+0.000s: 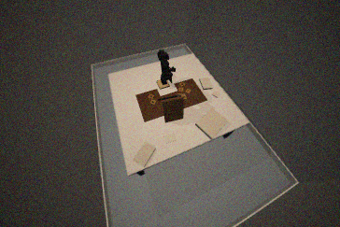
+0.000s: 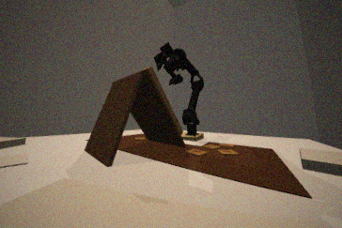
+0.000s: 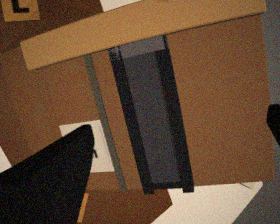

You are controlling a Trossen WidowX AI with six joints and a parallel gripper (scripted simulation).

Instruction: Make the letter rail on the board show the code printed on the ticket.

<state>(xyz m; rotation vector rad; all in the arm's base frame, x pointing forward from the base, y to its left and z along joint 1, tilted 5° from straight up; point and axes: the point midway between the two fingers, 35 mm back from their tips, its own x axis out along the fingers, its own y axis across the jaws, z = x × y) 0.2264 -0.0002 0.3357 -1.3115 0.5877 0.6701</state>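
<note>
The board (image 1: 173,110) (image 2: 107,127) (image 3: 226,100) stands as a tilted brown panel; its front shows in the wrist view. The dark letter rail (image 3: 175,120) runs lengthwise there, with no tile seen in it. The white ticket (image 3: 103,161) is partly hidden by a finger; only a fragment of print shows, so its code cannot be read. A tile marked L (image 3: 21,9) is at the top left. Other small tiles (image 1: 150,96) (image 1: 188,91) (image 2: 227,151) lie flat, their letters too small to read. My gripper (image 2: 167,74) (image 3: 180,123) is open and empty, raised above the board.
A dark brown mat (image 1: 197,98) (image 2: 263,169) lies under the tiles. A pale wooden strip (image 3: 141,25) crosses the board's edge. Pale flat slabs (image 1: 212,121) (image 1: 145,154) (image 1: 205,83) lie on the white counter (image 1: 126,130), one by its front edge. A small pale item (image 1: 215,95) lies right of the mat.
</note>
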